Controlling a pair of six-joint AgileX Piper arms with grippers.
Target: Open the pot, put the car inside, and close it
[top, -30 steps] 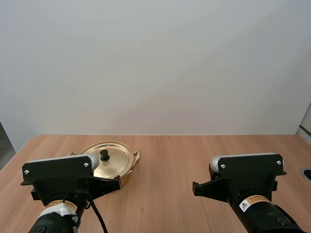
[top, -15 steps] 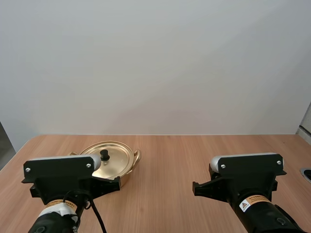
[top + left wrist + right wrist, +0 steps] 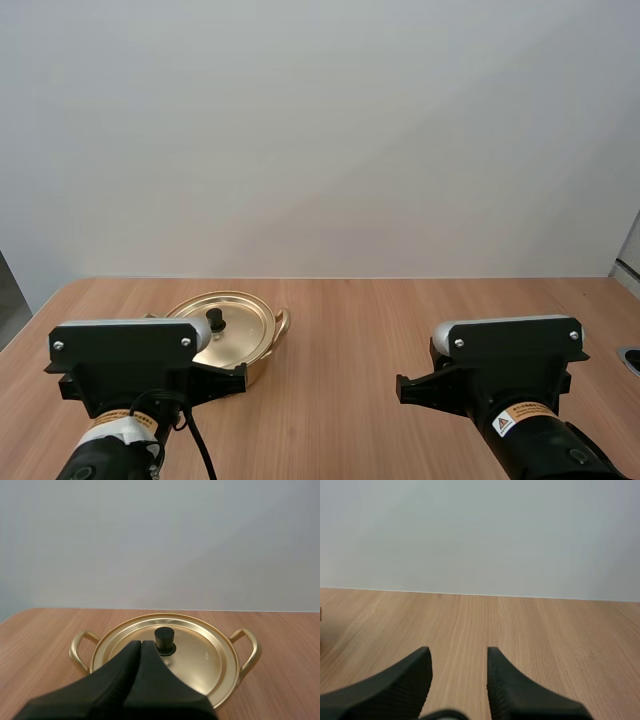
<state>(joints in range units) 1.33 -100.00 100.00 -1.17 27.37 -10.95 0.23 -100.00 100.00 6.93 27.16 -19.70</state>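
The pot [image 3: 262, 360] is being observed standing on the wooden surface [image 3: 400, 330], toward its left side and just ahead of the left arm [image 3: 125, 365]. The lid [image 3: 238, 322] is being carried on the pot, seated flat and level, with its black knob [image 3: 214, 318] upright at the centre. Two looped handles [image 3: 248, 650] are being shown in the left wrist view, one at each side of the pot.

The left end effector [image 3: 140, 646] is being held shut on nothing: its two black fingers [image 3: 115, 680] are being pressed together as one dark wedge. The tip is being pointed at the lid, just beside the knob on its near side. Whether the tip is touching the lid cannot be told.

The right end effector [image 3: 457, 652] is being held open, with nothing between its fingers. The ribbed inner faces are being turned toward each other across a clear gap. It is being held low over a bare stretch of the surface, well apart from the pot. The right arm [image 3: 510, 365] is being seen at the right side of the surface.
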